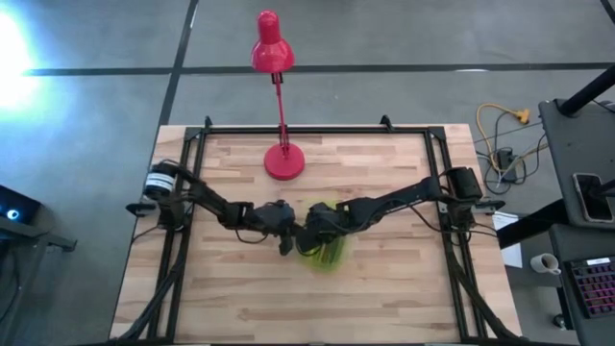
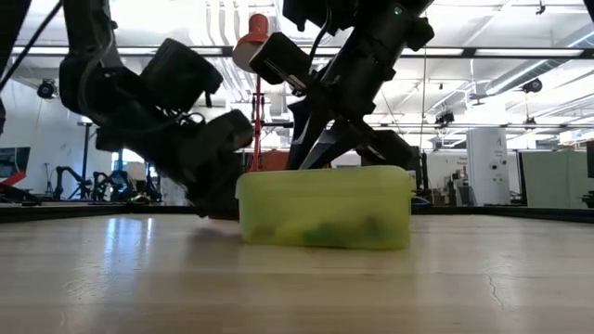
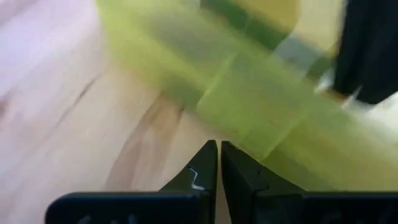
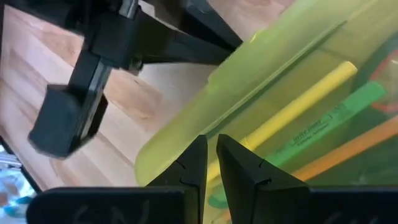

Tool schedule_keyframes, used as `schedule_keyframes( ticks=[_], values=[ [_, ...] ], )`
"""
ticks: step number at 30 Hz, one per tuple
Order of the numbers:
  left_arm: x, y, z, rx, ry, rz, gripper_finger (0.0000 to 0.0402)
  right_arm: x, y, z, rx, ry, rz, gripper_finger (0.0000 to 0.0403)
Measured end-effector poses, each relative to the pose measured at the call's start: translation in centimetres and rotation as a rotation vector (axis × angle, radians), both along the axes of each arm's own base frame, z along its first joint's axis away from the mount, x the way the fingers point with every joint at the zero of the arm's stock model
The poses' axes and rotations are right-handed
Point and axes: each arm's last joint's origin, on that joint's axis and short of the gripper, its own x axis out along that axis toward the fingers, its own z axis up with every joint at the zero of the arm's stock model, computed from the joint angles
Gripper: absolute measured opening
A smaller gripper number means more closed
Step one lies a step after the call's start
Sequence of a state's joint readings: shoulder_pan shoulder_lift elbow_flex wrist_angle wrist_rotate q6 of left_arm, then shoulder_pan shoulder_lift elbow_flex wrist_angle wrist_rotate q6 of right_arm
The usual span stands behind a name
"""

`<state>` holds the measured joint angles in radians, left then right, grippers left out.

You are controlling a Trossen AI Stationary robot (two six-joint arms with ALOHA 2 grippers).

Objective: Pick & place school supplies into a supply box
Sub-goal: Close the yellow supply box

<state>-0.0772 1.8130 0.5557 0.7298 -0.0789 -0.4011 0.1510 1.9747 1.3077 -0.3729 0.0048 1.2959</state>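
Observation:
The supply box (image 1: 329, 256) is a translucent yellow-green case lying mid-table, with its lid down in the low view (image 2: 325, 206). Through the plastic I see a yellow pencil (image 4: 292, 106), a green marker (image 4: 329, 118) and an orange pencil (image 4: 354, 149) inside. My right gripper (image 4: 210, 146) comes down at the box's left end from behind, its fingers nearly together on the lid's edge. My left gripper (image 3: 219, 149) is shut and low over the table, right beside the box's left end (image 2: 243, 209). My right gripper rests its two fingertips on the lid near the box's left end, slanting down from the right and far side. The box rests on the table. My left gripper points its shut tips at the box's side wall; whether they touch it I cannot tell.
A red desk lamp (image 1: 283, 159) stands on the table's far side, behind both grippers. Bare wood lies left, right and in front of the box. A black frame (image 1: 317, 130) runs along the table's edges.

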Motion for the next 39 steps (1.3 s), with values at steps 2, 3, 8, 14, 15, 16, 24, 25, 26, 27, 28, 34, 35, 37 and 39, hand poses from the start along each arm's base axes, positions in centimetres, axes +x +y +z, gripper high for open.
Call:
schedule_keyframes(
  ticks=[2,3,8,14,15,16,24,25,26,27,28,34,35,37,39],
  values=[
    [0.6,0.0,-0.4,-0.006,-0.013,-0.009,0.0006,0.0,-0.1,0.0,0.007,0.002,0.003,0.0038],
    [0.9,-0.1,-0.6,-0.008,-0.013,-0.014,0.0006,0.0,-0.2,0.0,0.012,0.005,0.006,0.0038],
    [1.7,-0.2,-0.9,-0.015,-0.015,-0.023,0.0006,-0.1,-0.2,0.0,0.017,0.01,0.013,0.0038],
    [0.0,-0.1,-0.9,-0.019,0.064,-0.031,0.0006,0.0,-0.1,0.2,0.03,0.0,0.072,0.0038],
    [-0.3,-0.1,-0.9,-0.024,0.075,-0.029,0.0006,0.0,-0.1,0.2,0.029,-0.002,0.083,0.0038],
    [-0.7,-0.2,-0.8,-0.032,0.086,-0.027,0.0006,0.0,-0.1,0.3,0.03,-0.005,0.092,0.0038],
    [-2.9,-0.4,0.3,-0.029,0.099,0.044,0.0006,-0.5,-0.2,1.7,0.009,-0.035,0.076,0.0038],
    [-3.1,-0.4,0.4,-0.022,0.105,0.055,0.0006,-0.7,-0.2,2.0,-0.004,-0.031,0.062,0.0038],
    [-3.3,-0.3,0.5,-0.021,0.109,0.064,0.0006,-0.9,-0.3,2.2,-0.018,-0.026,0.053,0.0038],
    [-3.4,-0.3,0.6,-0.018,0.113,0.069,0.0006,-1.0,-0.4,2.5,-0.03,-0.022,0.046,0.0038],
    [-3.5,-0.2,0.8,-0.012,0.116,0.077,0.0006,-1.2,-0.5,2.7,-0.038,-0.016,0.042,0.0038],
    [-4.0,-0.2,1.9,-0.013,0.108,0.087,0.0006,-1.9,-0.3,2.6,-0.059,0.042,0.058,0.0038],
    [-4.1,-0.2,2.2,-0.015,0.094,0.087,0.0006,-1.9,-0.2,2.7,-0.061,0.04,0.06,0.0038],
    [-4.1,-0.2,2.9,-0.02,0.064,0.087,0.0006,-1.8,0.0,2.7,-0.06,0.034,0.06,0.0038],
    [-4.2,-0.2,3.5,-0.024,0.037,0.086,0.0006,-1.8,0.1,2.7,-0.062,0.034,0.064,0.0038]
  ],
)
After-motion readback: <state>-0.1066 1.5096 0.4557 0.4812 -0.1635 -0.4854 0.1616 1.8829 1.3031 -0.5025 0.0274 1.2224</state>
